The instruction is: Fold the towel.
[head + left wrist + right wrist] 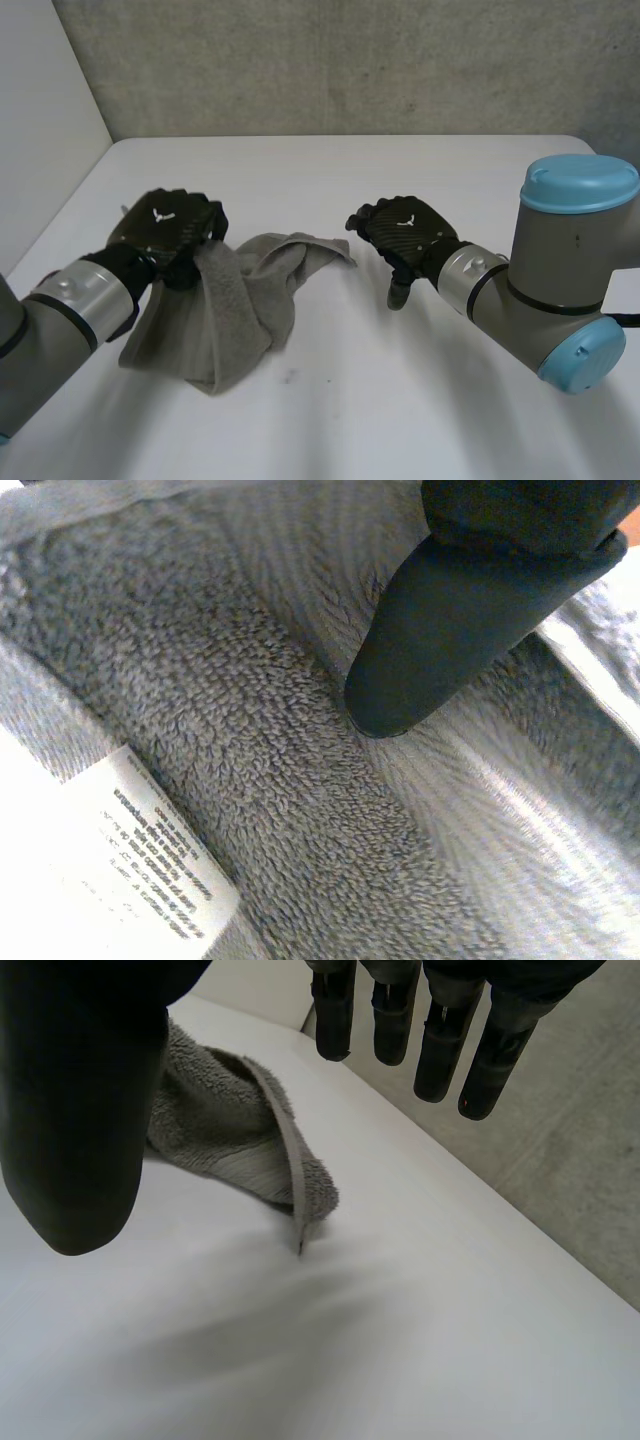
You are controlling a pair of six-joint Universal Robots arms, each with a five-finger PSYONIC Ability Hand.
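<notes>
White table (400, 400), grey wall (350, 60) behind. At centre left my left hand (165, 228) has its fingers closed on an edge of the grey towel (235, 300), while right of centre my right hand (405, 232) hangs slack and empty near the towel's corner, not touching it. The looped terry lies bunched and rumpled, its white care label (130, 850) showing, so I judge no clean fold is made yet.

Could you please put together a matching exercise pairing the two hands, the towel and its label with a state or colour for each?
Things:
1. left hand
2. right hand
3. towel
4. care label

States:
A. white, with print on it
B. open, holding nothing
C. grey, bunched up on the table
D. shut on the towel

Pairs: 1-D, 2-B, 3-C, 4-A.
</notes>
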